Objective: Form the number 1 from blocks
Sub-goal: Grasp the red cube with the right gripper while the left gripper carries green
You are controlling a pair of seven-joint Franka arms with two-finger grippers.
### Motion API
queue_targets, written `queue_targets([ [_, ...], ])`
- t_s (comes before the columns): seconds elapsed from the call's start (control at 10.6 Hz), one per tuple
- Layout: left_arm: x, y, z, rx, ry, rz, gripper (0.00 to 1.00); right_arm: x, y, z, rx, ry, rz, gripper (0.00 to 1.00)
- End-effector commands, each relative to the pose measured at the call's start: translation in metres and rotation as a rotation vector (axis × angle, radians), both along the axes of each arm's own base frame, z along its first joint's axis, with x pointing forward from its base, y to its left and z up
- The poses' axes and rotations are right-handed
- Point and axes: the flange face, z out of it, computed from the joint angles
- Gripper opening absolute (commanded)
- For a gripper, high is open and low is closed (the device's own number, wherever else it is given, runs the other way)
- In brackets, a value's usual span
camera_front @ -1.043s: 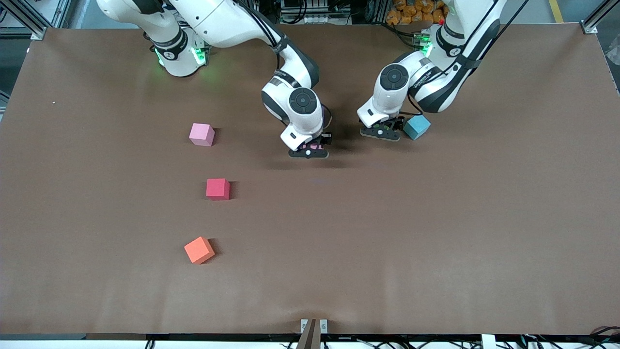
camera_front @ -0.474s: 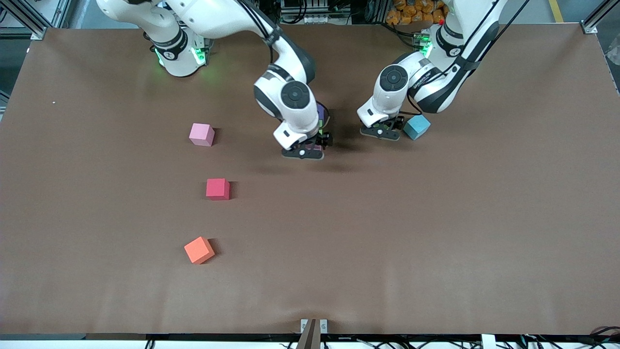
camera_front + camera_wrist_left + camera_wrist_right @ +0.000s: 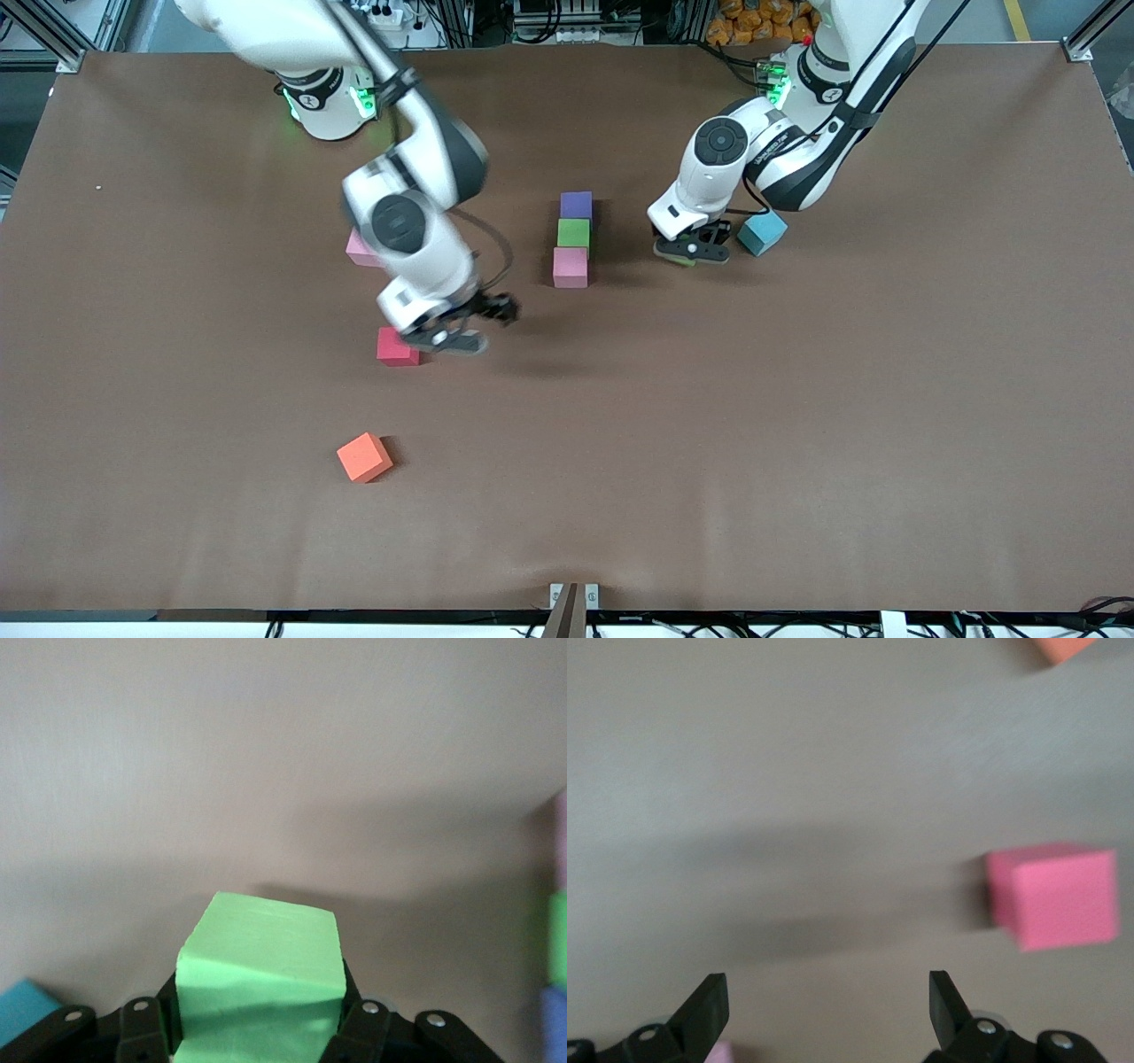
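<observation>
Gripping green block (image 3: 261, 970), left gripper (image 3: 257, 1028) closed

We see a matt brown table cover (image 3: 797, 425), smooth like paper or felt, faintly creased near the front edge. The green block (image 3: 261, 970) looks like soft matt foam, slightly dented at its face. The red block (image 3: 1052, 896) is equally dull. The arm shells (image 3: 416, 239) gleam as glossy white plastic, black fingers (image 3: 704, 1010) matt.

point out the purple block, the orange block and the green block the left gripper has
purple block (image 3: 576, 205), front view, top face
orange block (image 3: 363, 456), front view, top face
green block (image 3: 263, 948), left wrist view, top face
</observation>
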Motion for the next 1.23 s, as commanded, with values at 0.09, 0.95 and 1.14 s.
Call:
queue_targets([
  [0.09, 0.064, -0.052, 0.06, -0.134, -0.093, 0.064, 0.0, 0.027, -0.078, -0.014, 0.0, 0.016, 0.128, 1.0],
  [0.95, 0.122, -0.123, 0.005, -0.103, 0.076, 0.199, 0.0, 0.013, -0.112, -0.095, -0.063, 0.046, 0.273, 1.0],
  [1.14, 0.111, -0.139, -0.013, -0.096, 0.104, 0.206, 0.0, 0.005, -0.112, -0.107, -0.062, 0.051, 0.275, 1.0],
])
